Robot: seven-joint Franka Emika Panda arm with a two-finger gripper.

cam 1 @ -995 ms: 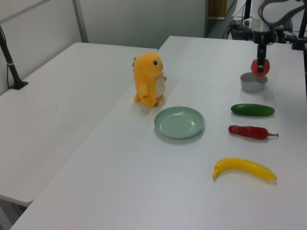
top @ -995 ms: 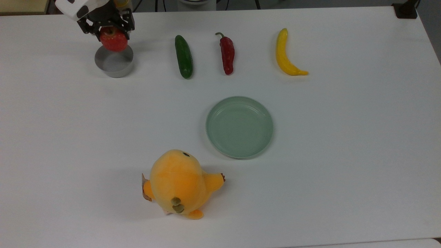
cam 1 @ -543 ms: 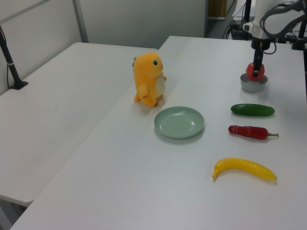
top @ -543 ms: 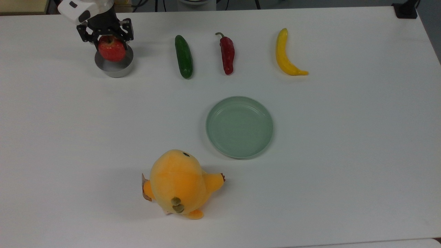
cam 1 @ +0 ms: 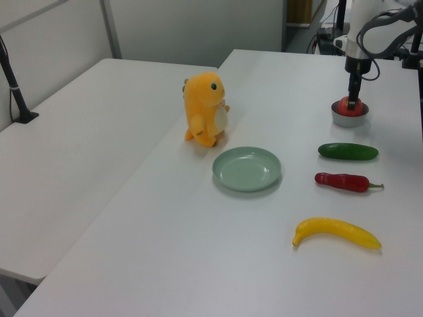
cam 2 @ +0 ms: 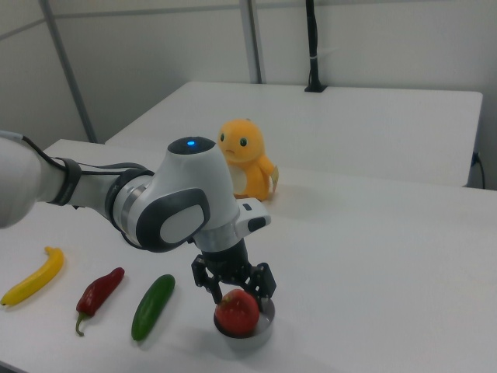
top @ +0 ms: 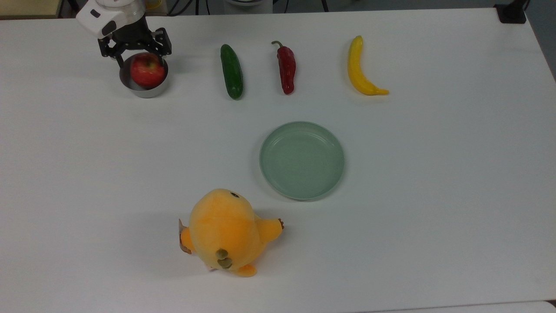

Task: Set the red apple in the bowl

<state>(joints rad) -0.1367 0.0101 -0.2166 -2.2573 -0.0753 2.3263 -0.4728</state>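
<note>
red apple (top: 147, 70) is seen sitting inside the bowl (top: 144, 91), upper left of top view; in right view it is at bottom centre (cam 2: 237, 311). gripper (top: 135, 48) is held just above it w/ fingers spread apart, nothing gripped. cucumber (top: 231, 71), chili (top: 286, 68), banana (top: 359, 68) are lined up to the top view's right.

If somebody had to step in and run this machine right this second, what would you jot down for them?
Gripper: open, hanging just above the bowl, fingers either side of the fruit.
Red apple: sitting inside the bowl, at the top view's upper left.
Done: apple delivered and let go.
Left: lift the arm straight up and away without nudging the bowl.
Untouched nearby: cucumber, chili, banana, green plate, plush toy.
</note>
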